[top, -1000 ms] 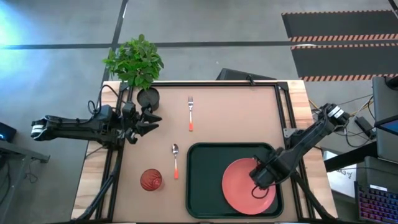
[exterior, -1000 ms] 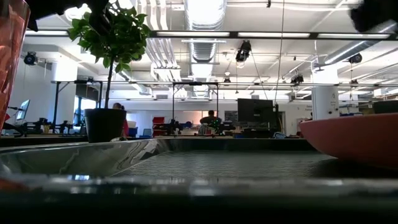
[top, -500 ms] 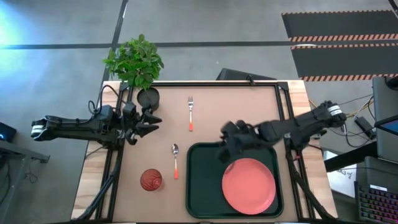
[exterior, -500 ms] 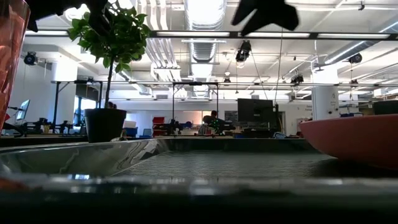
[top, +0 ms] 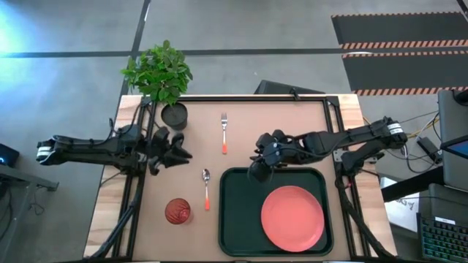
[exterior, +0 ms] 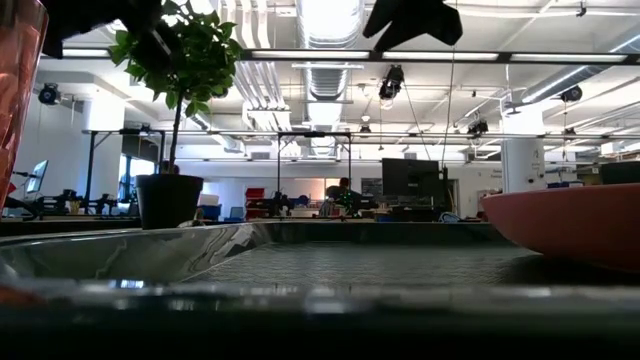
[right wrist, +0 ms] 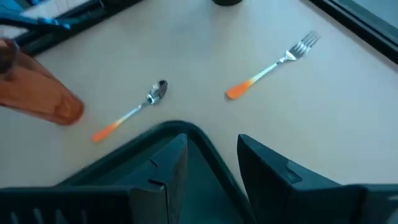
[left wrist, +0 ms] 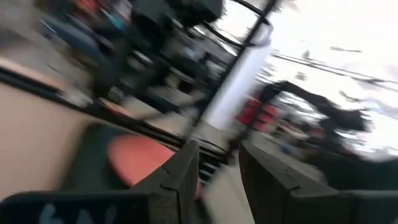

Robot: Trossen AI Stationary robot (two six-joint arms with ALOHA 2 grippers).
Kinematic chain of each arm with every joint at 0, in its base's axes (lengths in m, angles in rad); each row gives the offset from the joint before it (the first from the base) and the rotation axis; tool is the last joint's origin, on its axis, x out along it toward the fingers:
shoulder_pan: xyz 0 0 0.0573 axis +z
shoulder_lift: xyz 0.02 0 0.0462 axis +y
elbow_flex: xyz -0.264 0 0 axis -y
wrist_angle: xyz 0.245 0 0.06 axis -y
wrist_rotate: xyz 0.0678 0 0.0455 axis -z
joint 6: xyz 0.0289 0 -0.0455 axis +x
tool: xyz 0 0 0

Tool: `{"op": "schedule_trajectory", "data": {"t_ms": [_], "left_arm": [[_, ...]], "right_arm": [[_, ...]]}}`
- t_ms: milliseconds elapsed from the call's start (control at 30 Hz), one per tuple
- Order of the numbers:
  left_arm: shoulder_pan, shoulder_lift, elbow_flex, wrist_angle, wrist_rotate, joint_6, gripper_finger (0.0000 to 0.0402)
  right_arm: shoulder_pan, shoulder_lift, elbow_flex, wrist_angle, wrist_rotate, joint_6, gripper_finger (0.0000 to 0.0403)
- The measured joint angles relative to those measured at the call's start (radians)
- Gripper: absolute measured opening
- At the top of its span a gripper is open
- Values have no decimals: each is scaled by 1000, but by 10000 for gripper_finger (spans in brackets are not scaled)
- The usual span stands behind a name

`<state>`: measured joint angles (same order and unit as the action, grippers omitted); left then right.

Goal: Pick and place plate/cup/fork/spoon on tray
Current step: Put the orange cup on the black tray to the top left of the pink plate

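Observation:
The coral-orange plate (top: 292, 217) lies flat in the right half of the dark tray (top: 238, 212). The red-brown cup (top: 177, 211) stands on the table left of the tray. The spoon (top: 206, 188) lies between cup and tray, and the fork (top: 224, 133) lies farther back. My right gripper (top: 256, 171) is open and empty above the tray's far left corner; its wrist view shows the fork (right wrist: 273, 65), spoon (right wrist: 134, 111) and cup (right wrist: 37, 96) ahead. My left gripper (top: 184, 150) is open and empty near the plant pot.
A potted plant (top: 170, 88) stands at the table's far left corner, just behind my left gripper. Bare table lies between the fork and the tray. In the low view the tray rim (exterior: 320, 300) fills the foreground, with the plate (exterior: 570, 225) at the right.
My right gripper has let go of the plate and moved from the tray's right half up and toward the table's left and far edge, to the tray's far left corner. The plate lies flat in the tray. My left gripper has shifted slightly toward the table's near edge.

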<state>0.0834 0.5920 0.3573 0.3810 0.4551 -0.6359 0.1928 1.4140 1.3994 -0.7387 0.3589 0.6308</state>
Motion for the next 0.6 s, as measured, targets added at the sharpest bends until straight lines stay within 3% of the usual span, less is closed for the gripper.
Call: {"op": "schedule_trajectory", "data": {"t_ms": [200,367,467,600], "left_arm": [[0,18,55,-13,177,-169,116],[-66,87,186,-178,176,-102,112],[-129,158,313,-410,127,22,101],[-197,279,506,-930,-10,160,96]], "right_arm": [[1,0,0,-52,-19,35,130],[1,-7,0,-50,-23,56,130],[1,-15,5,-51,-23,57,130],[1,-27,34,-65,-23,36,130]]}}
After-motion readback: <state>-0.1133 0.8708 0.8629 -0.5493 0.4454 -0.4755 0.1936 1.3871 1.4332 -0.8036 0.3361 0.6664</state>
